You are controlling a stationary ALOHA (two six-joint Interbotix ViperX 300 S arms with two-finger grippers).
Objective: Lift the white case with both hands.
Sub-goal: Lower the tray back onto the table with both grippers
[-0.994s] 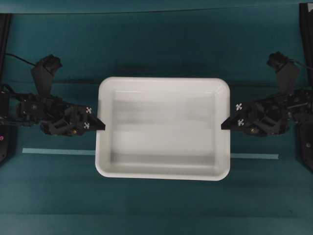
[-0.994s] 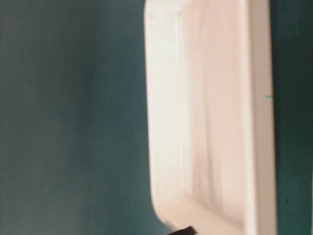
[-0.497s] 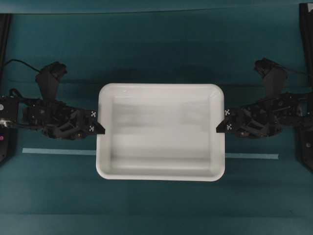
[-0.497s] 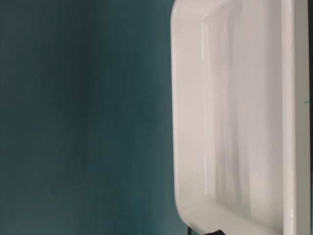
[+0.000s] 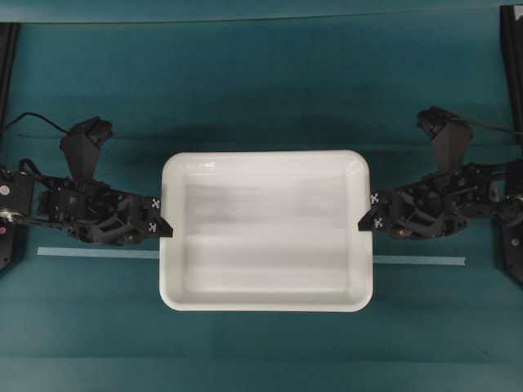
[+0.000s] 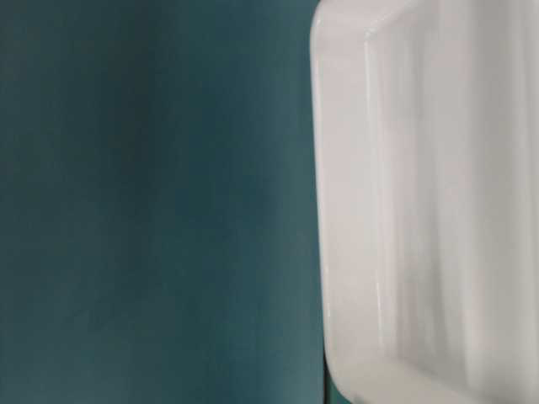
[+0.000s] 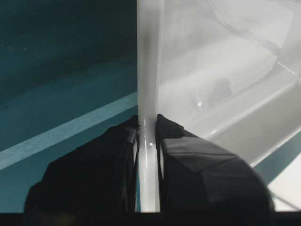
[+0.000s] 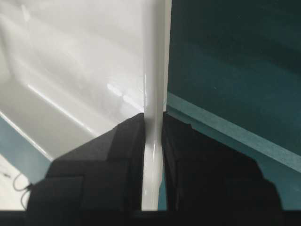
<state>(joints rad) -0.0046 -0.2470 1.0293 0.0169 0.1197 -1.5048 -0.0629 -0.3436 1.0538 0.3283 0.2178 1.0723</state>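
The white case (image 5: 265,231), a wide shallow glossy tray, sits in the middle of the overhead view, held at both short ends. My left gripper (image 5: 166,227) is shut on its left rim (image 7: 148,94), one black finger (image 7: 188,160) inside the wall and one outside. On the opposite end my right gripper (image 5: 364,220) is shut on the right rim (image 8: 154,70), with a finger (image 8: 113,155) on either side. In the table-level view the case (image 6: 438,210) fills the right half, and neither gripper shows there.
A teal cloth (image 5: 261,82) covers the table, with a pale tape strip (image 5: 98,253) running left to right under the case. Black frame posts (image 5: 511,49) stand at the far left and right edges. Both arms (image 5: 458,200) stretch outward from the case.
The case has shrunk in the overhead view and shifted toward the near edge, with both grippers still clamped on it. In the table-level view it has slid rightward and the black fingertip has left the frame.
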